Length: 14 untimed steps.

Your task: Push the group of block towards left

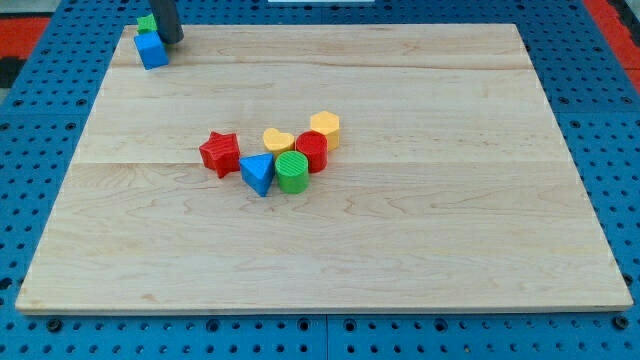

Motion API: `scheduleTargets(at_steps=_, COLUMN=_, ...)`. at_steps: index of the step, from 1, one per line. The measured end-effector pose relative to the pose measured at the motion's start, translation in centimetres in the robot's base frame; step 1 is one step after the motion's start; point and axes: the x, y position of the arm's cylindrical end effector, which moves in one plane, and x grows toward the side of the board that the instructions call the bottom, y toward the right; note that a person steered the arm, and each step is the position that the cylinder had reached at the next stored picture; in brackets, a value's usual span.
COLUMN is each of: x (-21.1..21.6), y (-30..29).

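A group of blocks sits near the middle of the wooden board: a red star, a blue triangle, a green cylinder, a red cylinder, a yellow heart and a yellow block. They touch or nearly touch each other. My tip is at the view's top left corner, far from the group, right beside a blue cube and a green block.
The board lies on a blue pegboard table. A red area shows at the view's top left and top right corners.
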Motion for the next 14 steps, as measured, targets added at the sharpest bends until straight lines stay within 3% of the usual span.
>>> scheduleTargets(at_steps=1, x=-0.1, y=3.8)
scheduleTargets(at_steps=4, x=9.8, y=16.0)
scheduleTargets(at_steps=5, x=10.1, y=20.6)
scheduleTargets(at_steps=7, x=17.6, y=25.9)
scheduleTargets(at_steps=9, x=18.9, y=23.5)
scheduleTargets(at_steps=11, x=26.3, y=19.9)
scheduleTargets(at_steps=14, x=27.0, y=12.1)
